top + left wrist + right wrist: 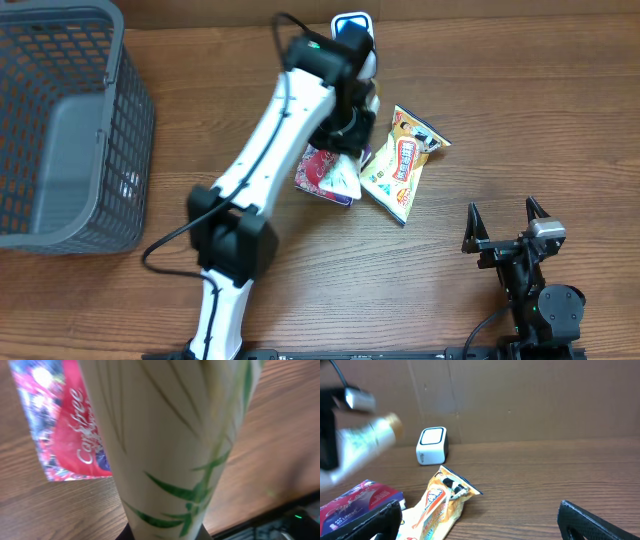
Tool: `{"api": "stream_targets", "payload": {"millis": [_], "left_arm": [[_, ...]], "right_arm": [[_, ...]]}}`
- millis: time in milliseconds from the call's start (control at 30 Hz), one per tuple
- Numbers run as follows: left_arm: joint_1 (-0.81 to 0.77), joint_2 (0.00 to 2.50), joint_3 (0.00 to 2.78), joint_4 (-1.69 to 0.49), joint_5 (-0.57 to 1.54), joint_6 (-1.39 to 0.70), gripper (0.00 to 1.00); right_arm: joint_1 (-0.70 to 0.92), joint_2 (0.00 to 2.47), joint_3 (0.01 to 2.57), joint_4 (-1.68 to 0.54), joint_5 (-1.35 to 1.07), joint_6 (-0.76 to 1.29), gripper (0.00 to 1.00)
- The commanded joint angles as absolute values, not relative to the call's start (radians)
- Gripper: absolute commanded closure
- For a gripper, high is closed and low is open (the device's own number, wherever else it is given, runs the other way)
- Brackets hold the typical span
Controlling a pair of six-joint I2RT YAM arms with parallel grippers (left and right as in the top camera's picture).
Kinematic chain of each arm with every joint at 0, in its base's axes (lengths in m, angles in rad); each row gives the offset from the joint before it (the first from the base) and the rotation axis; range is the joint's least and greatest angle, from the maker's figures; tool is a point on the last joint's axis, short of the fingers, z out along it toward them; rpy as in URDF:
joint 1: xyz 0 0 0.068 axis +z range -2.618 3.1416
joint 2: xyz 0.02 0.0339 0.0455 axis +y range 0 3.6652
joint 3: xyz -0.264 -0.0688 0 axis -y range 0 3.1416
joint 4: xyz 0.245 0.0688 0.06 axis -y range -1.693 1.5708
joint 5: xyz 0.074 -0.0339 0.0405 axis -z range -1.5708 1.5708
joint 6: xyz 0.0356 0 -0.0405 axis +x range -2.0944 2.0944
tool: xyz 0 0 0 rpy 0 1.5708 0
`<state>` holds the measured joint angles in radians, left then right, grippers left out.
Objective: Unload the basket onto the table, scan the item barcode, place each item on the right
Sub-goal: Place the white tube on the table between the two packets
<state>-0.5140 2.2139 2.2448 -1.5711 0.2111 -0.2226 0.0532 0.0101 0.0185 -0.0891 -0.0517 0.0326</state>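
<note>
Mock shop checkout: basket (134, 140), barcode scanner (352, 24)

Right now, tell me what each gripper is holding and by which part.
The left gripper is shut on the white tube with green leaves, gripping it around the middle. The right gripper is open and holds nothing.

Soft even light, faint shadows on the table (520, 90), tube (170, 435) between the left jaws out of focus, motion-blurred far left of the right jaws.
</note>
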Motion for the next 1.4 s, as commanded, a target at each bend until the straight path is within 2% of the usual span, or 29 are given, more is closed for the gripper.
{"api": "stream_targets", "payload": {"millis": [0,133,267,367,533,700,800,867,1033,1267,1367], "left_arm": [[-0.508,2.241,2.25,-1.559,0.172,-0.298,0.96],[-0.515,2.28,2.249,-1.523,0.314,-0.292,0.96],[-0.539,2.299,2.244,-1.482,0.36,-0.293,0.96],[-0.566,2.316,2.241,-1.464,0.344,-0.293,0.96],[-0.601,2.35,2.23,-1.427,0.171,-0.363,0.96],[-0.616,2.364,2.166,-1.381,0.177,-0.382,0.95],[-0.618,2.364,2.138,-1.377,0.176,-0.381,0.69],[-0.615,2.363,2.14,-1.389,0.18,-0.373,0.6],[-0.598,2.36,2.274,-1.483,0.221,-0.315,0.52],[-0.582,2.359,2.73,-1.671,0.229,-0.276,0.49],[-0.563,2.341,2.915,-1.69,0.237,-0.269,0.39]], "right_arm": [[0.057,0.003,0.008,-0.081,-0.046,0.029,0.0],[0.057,0.003,0.008,-0.081,-0.046,0.029,0.0],[0.057,0.003,0.008,-0.081,-0.046,0.029,0.0],[0.057,0.003,0.008,-0.081,-0.046,0.029,0.0],[0.057,0.003,0.008,-0.081,-0.046,0.029,0.0],[0.057,0.003,0.008,-0.081,-0.046,0.029,0.0],[0.057,0.003,0.008,-0.081,-0.046,0.029,0.0],[0.057,0.003,0.008,-0.081,-0.046,0.029,0.0],[0.057,0.003,0.008,-0.081,-0.046,0.029,0.0],[0.057,0.003,0.008,-0.081,-0.046,0.029,0.0],[0.057,0.003,0.008,-0.081,-0.046,0.029,0.0]]}}
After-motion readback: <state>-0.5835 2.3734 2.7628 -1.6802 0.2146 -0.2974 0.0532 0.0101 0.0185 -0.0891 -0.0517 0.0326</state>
